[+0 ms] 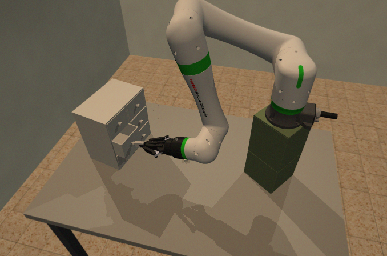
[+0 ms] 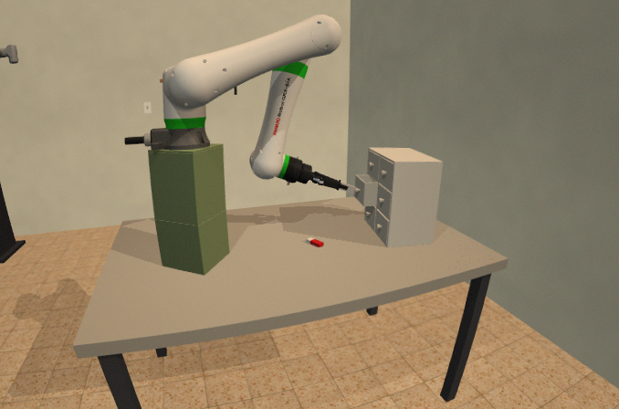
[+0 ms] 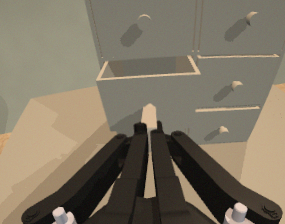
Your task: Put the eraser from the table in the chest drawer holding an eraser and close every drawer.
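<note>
Pushing looks to be the step in hand, and it turns on how the claw (image 1: 136,142) (image 2: 350,188) (image 3: 149,116) meets the open drawer (image 1: 117,149) (image 2: 368,194) (image 3: 123,95).

From the top view, the fingers are together and point at the chest (image 1: 94,142) (image 2: 414,202) (image 3: 143,40), their pale ends right at the front of that middle-row tray. The tray stands out of the chest without any droop I can see. I can't make out the eraser here — the arm may well cover it.

From the exterior view, the claw slants down toward the tray's knob (image 2: 357,191); whether it touches, I can't tell. The eraser (image 2: 315,242) lies on the bench (image 1: 64,208) (image 2: 252,288) (image 3: 43,130), below the claw and well apart from it, back toward the green pedestal (image 1: 270,156) (image 2: 190,207) and off to the near side. Its white end faces roughly toward the pedestal, its red end toward the chest.

From the wrist view, the fingers point at the middle of the drawer's face, under its rim, hiding the knob. No eraser shows in the part of the tray I can see. So a straight push inward seems right — centred, gentle, lest the chest slide — and the eraser must wait for a turn away from the chest.
</note>
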Robot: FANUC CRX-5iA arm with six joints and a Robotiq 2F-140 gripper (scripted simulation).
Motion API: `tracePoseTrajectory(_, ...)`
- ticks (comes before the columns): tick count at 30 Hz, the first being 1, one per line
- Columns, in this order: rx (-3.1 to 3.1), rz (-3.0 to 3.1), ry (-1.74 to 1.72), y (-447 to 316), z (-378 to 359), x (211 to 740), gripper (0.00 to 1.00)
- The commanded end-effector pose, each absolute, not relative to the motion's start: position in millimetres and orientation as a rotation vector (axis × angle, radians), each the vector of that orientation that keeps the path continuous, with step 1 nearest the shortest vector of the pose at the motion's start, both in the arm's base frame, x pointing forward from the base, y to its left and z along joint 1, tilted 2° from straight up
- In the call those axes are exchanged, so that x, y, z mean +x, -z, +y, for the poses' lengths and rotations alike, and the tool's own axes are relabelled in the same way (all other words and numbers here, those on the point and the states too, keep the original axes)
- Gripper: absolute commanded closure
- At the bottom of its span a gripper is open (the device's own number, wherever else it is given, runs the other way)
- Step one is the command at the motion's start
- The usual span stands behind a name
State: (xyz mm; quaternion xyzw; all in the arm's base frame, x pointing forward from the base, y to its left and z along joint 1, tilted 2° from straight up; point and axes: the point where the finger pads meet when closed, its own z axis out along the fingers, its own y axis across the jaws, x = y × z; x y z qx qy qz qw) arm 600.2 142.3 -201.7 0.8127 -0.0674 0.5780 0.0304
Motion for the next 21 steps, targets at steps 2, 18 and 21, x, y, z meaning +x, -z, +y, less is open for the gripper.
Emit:
tracePoseTrajectory(2,2.504,-0.208,-1.782,201.4,141.5,605.0,1.0)
tracePoseTrajectory(18,2.504,-0.208,-1.782,201.0,137.7,630.6,1.0)
tracePoseTrajectory(21,2.504,-0.208,-1.782,201.0,137.5,632.0,1.0)
